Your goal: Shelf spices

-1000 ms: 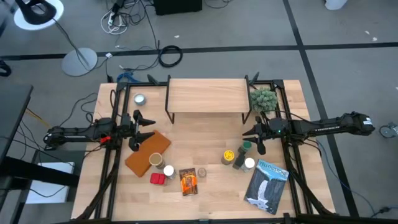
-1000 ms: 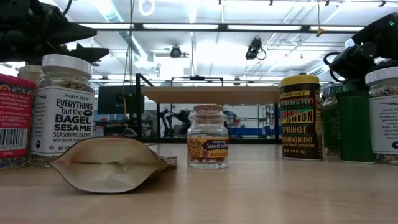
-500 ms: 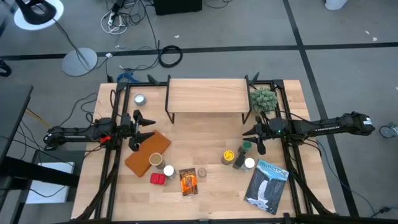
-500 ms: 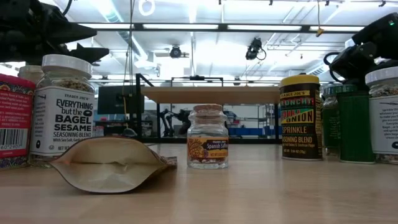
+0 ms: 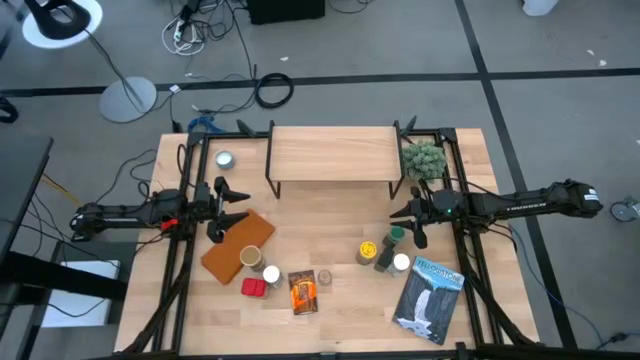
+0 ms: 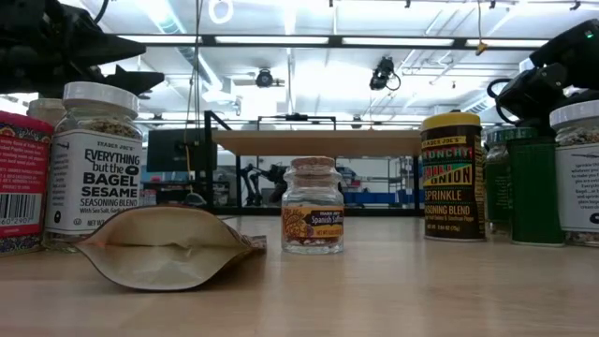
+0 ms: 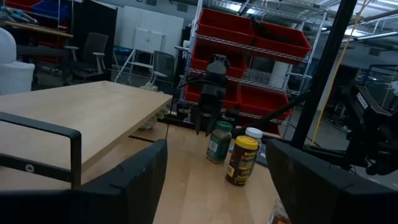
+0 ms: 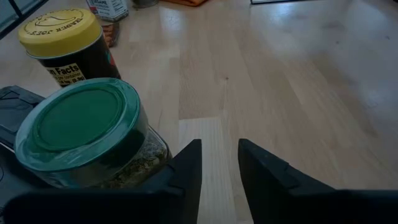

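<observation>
A: Which arm is nearer a jar?

B: The right one. The right tool (image 5: 397, 214) hovers with the green-lidded jar (image 5: 397, 236) at its 6 o'clock in the high view, just beside it. Its fingers stand a narrow gap apart and hold nothing.

A: And the jar's axis?

B: Upright, a round glass body of dried herbs under a smooth green plastic lid. The yellow-lidded canister (image 5: 368, 250) stands at the jar's 8 o'clock, the white-lidded jar (image 5: 401, 263) at its 6.

A: The left arm?

B: The left tool (image 5: 240, 208) waits empty with its fingers well apart, the flat brown pouch (image 5: 235, 244) at its 6 o'clock.

A: And the shelf?

B: The shelf (image 5: 333, 152), pale wood board on thin black legs, sits at 11 o'clock from the green jar, its top bare. I judge the right arm reaches first.
</observation>
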Available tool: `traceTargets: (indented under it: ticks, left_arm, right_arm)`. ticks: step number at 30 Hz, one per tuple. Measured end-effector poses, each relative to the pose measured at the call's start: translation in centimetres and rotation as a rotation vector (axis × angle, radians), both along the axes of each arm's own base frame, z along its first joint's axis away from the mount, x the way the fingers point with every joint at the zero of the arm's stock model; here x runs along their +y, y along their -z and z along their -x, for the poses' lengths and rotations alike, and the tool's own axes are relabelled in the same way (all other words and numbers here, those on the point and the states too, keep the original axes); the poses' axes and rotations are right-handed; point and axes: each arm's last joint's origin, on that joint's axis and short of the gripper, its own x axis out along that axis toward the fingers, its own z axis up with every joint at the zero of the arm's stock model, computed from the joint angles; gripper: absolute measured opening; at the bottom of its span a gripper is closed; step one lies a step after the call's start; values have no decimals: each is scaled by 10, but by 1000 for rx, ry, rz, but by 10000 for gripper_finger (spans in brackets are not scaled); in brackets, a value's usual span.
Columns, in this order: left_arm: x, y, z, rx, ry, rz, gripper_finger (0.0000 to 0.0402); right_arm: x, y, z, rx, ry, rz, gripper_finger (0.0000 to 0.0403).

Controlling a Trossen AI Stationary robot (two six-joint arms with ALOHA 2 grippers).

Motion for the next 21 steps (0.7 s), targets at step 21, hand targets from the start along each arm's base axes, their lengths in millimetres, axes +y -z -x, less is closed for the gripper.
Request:
traceTargets:
  ticks: [21]
  left_arm:
    - [0,0,0,0,0,0,278]
  right_arm:
    - [1,-28,-9,-309,104,-365,105]
